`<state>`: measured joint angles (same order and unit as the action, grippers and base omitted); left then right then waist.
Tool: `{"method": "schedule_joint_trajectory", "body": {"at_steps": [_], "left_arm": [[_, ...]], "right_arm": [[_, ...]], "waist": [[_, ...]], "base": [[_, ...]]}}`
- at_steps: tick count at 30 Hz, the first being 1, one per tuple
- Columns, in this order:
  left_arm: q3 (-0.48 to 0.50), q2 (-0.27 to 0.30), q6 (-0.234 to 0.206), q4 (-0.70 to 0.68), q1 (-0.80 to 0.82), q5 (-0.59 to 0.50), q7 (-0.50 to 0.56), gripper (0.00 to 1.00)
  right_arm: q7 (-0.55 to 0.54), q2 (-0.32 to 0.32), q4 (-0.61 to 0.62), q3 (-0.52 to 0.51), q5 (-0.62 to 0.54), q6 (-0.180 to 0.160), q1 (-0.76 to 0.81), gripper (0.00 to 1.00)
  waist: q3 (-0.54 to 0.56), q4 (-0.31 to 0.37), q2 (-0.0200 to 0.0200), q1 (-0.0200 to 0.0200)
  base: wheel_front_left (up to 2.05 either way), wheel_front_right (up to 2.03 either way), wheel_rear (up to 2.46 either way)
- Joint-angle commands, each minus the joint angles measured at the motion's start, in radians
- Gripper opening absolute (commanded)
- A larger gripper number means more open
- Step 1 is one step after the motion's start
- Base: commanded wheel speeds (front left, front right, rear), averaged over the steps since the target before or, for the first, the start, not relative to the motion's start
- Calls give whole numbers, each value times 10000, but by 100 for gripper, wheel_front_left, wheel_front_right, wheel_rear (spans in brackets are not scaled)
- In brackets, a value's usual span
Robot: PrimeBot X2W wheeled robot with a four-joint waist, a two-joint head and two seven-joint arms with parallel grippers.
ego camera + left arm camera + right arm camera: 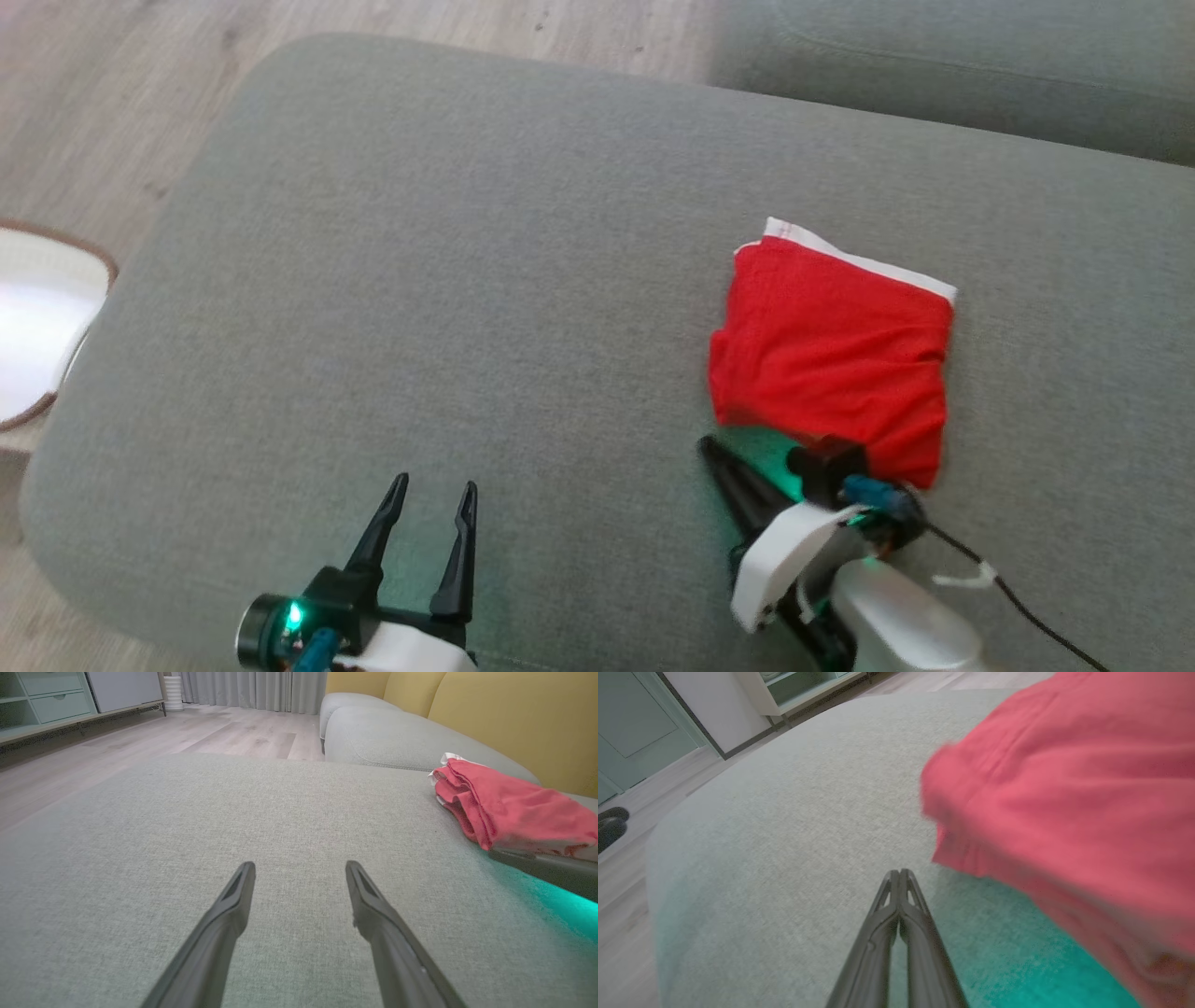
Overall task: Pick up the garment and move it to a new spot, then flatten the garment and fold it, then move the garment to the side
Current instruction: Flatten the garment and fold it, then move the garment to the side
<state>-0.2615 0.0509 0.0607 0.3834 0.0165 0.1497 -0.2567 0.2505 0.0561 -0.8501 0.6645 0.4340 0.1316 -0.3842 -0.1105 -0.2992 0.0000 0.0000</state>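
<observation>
Head view, lower left: our left gripper (436, 483) hovers over the grey fabric sofa cushion (420, 261). Its two dark fingers are spread wide and hold nothing; we judge it is parked clear of the work. At lower centre-right, our right gripper (709, 446) has its fingers pressed together on nothing. Its tips sit just beside the folded red garment with a white edge (831, 345), which lies flat right of centre. We take the closed fingers as a wedge for sliding it aside.

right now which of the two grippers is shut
The right gripper, by the red garment: its fingers are pressed together with nothing between them. The left gripper has its fingers spread apart over the grey cushion.
</observation>
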Motion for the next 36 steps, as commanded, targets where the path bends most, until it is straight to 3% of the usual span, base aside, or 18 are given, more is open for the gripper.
{"method": "schedule_joint_trajectory", "body": {"at_steps": [1, 4, 7, 12, 17, 21, 22, 23, 24, 29, 36], "left_arm": [[334, -6, -55, -310, 368, 10, -51, 100], [423, -6, -76, -363, 341, 3, -51, 100], [625, -6, -143, -455, 330, -3, -51, 100], [1115, -6, -223, -566, 340, -174, -51, 100], [1488, -6, -171, -525, 320, -362, -51, 100], [1680, -7, -130, -473, 234, -495, -51, 100], [1730, -7, -135, -456, 197, -531, -51, 100], [1777, -7, -148, -444, 149, -564, -51, 100], [1823, -7, -159, -438, 96, -594, -51, 100], [2043, -3, -195, -436, -131, -774, -51, 100], [2011, -3, -136, -436, -214, -941, -51, 100]], "right_arm": [[88, -49, 338, 392, 243, -9, -246, 0], [102, 127, 853, 1027, 1025, -9, -503, 0], [108, 445, 2187, 670, 1390, -9, -718, 0], [110, 666, 4095, -1784, 690, -9, -144, 0], [111, 299, 4324, -4497, -990, -9, 847, 0], [111, 61, 4180, -5881, -1790, -9, 1432, 0], [111, 29, 4079, -6052, -1944, -9, 1562, 24], [111, 5, 3975, -6139, -2081, -9, 1672, 89], [111, -12, 3909, -6142, -2217, -9, 1767, 100], [112, -49, 3648, -6138, -2615, -9, 2068, 100], [112, -56, 3415, -5837, -2204, -9, 2110, 100]], "waist": [[92, 136, 0, 0], [228, 390, 0, 0], [349, 683, 0, 0], [602, 1166, 0, 0], [834, 1633, 0, 0], [925, 1998, 0, 0], [940, 2092, 0, 0], [961, 2181, 0, 0], [979, 2258, 0, 0], [962, 2523, 0, 0], [930, 2480, 0, 0]], "base": [[0, 0, 0], [0, 0, 0], [0, 0, 0], [0, 0, 0], [0, 0, 0], [0, 0, 0], [0, 0, 0], [0, 0, 0], [0, 0, 0], [0, 0, 0], [0, 0, 0]]}}
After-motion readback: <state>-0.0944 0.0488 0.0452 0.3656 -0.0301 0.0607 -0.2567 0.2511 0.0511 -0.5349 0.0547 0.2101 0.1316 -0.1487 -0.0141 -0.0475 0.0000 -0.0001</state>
